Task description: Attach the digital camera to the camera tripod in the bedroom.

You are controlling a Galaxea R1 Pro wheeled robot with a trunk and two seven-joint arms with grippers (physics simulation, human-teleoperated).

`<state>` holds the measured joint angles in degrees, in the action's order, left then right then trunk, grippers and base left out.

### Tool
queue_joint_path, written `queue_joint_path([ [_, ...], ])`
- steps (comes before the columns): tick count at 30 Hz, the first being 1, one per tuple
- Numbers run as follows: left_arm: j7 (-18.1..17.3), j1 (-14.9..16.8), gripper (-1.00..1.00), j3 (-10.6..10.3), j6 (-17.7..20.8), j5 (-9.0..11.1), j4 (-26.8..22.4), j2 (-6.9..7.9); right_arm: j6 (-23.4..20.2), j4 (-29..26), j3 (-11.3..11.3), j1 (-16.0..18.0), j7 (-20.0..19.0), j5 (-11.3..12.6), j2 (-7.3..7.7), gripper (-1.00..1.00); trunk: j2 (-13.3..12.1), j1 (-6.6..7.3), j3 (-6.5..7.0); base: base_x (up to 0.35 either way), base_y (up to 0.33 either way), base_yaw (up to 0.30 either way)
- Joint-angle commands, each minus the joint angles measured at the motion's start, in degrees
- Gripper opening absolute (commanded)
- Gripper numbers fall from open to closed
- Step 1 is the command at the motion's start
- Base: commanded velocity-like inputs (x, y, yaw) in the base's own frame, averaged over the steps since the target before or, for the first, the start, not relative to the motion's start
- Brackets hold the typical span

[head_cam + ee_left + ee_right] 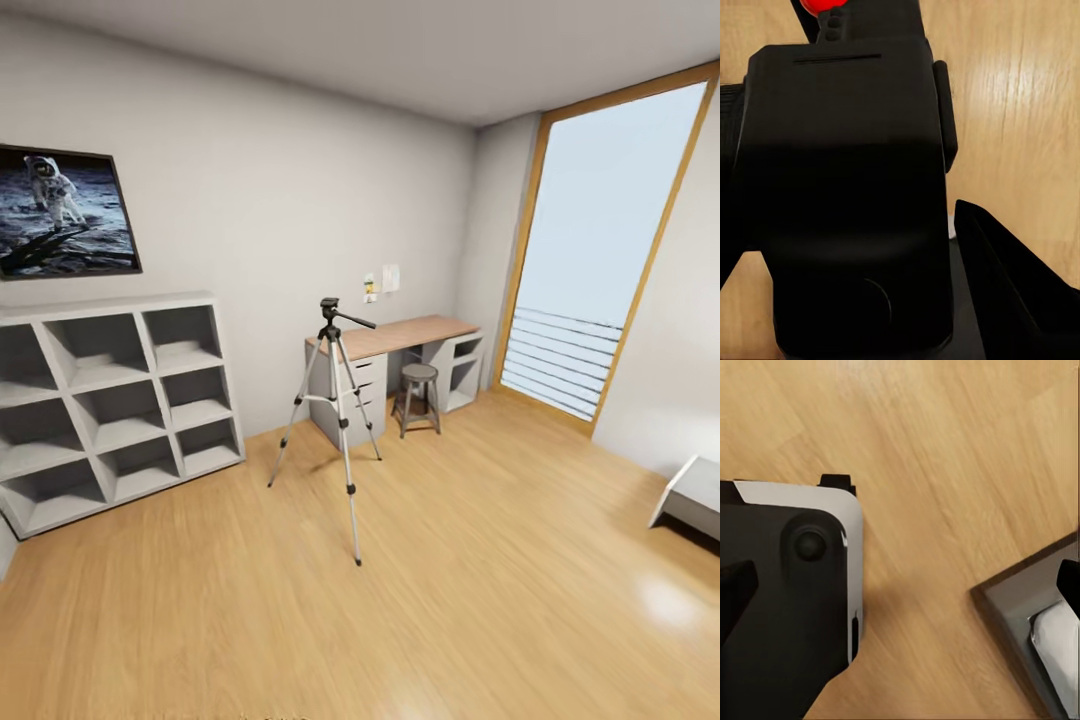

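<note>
Shelf [120,400]: left of tripod. Tripod [335,420]: 3 legs splayed on floor, before counter [400,335]; likely light, tippy; steady at head. Stool [419,397]: right of tripod. Camera: unseen. Gripper states: cannot tell.

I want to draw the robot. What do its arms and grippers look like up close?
Mostly black and boxy. In the left wrist view, a big block has rounded corners, a thin slot and a red knob above it. In the right wrist view, a smaller block has a pale grey edge and a round button. Pointed black fingers poke in.
</note>
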<state>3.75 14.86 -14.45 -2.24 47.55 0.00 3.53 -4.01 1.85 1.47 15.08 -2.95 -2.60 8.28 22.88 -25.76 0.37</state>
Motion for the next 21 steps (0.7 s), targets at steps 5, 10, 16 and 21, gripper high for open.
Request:
queue_joint_path([
  [5,0.01,0.0,-1.0,-0.49,0.11,0.33,0.0,-0.03,2.8,0.08,0.12,0.04,-0.14,-0.29,0.12,1.0,0.04,-0.02,-0.02,0.073,0.0,0.247],
  [10,-0.07,0.0,-1.0,-0.49,0.61,0.35,0.0,0.0,4.31,0.08,0.16,0.12,-0.16,-0.3,0.17,1.0,0.04,-0.02,-0.02,0.254,0.0,0.233],
  [16,-0.06,0.0,-1.0,-0.49,2.02,0.28,0.0,-0.01,4.65,0.01,0.49,0.13,-0.16,-0.73,0.16,1.0,0.04,-0.02,-0.02,0.316,0.0,0.08],
  [21,-0.06,0.0,-1.0,-0.49,2.35,0.18,0.0,-0.01,4.7,0.0,0.54,0.13,-0.21,-0.81,0.05,1.0,0.04,-0.02,-0.02,0.331,0.0,0.006],
])
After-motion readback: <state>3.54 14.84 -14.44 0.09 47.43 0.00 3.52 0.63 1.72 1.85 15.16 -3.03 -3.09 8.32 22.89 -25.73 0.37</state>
